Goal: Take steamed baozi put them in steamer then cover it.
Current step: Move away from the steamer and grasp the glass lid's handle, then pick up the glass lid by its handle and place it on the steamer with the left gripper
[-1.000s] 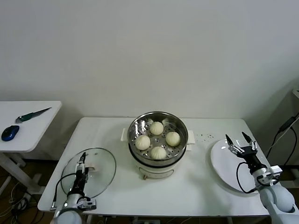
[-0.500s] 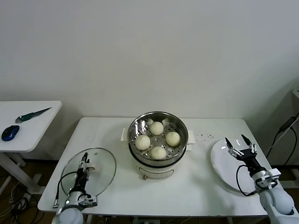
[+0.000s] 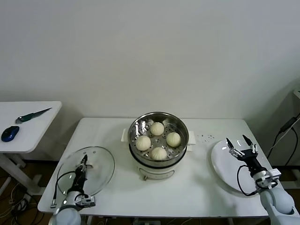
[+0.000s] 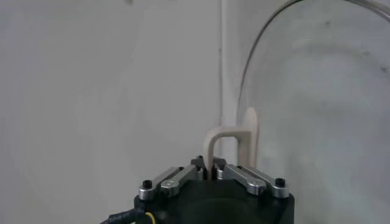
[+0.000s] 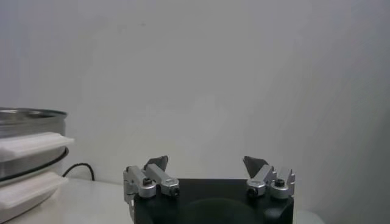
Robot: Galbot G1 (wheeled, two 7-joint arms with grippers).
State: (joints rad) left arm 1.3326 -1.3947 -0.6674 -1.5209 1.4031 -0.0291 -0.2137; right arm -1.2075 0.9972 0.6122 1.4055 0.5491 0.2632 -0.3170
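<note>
Several cream-white baozi (image 3: 158, 139) lie in the shiny steel steamer (image 3: 180, 126) on its cream-white pot, mid-table. The clear glass cover (image 3: 96, 168) is at the table's front left. My left gripper (image 3: 83, 163) is shut on the cover's cream-white bar handle (image 4: 226, 139); in the left wrist view my left gripper (image 4: 208, 163) pinches the handle, with the glass (image 4: 317, 91) beside it. My right gripper (image 3: 241, 143) is open and empty over the white plate (image 3: 220, 166) at the right. In the right wrist view my right gripper (image 5: 206, 164) is spread wide, with the steamer (image 5: 27, 115) off to one side.
A side table (image 3: 33, 133) at the left holds a blue mouse (image 3: 10, 133) and a knife (image 3: 32, 115). A wall stands behind the table. A cable (image 3: 286, 126) hangs at the far right.
My left gripper has closed on the cover's handle and shifted the cover slightly left. The right gripper has drawn back slightly over the plate.
</note>
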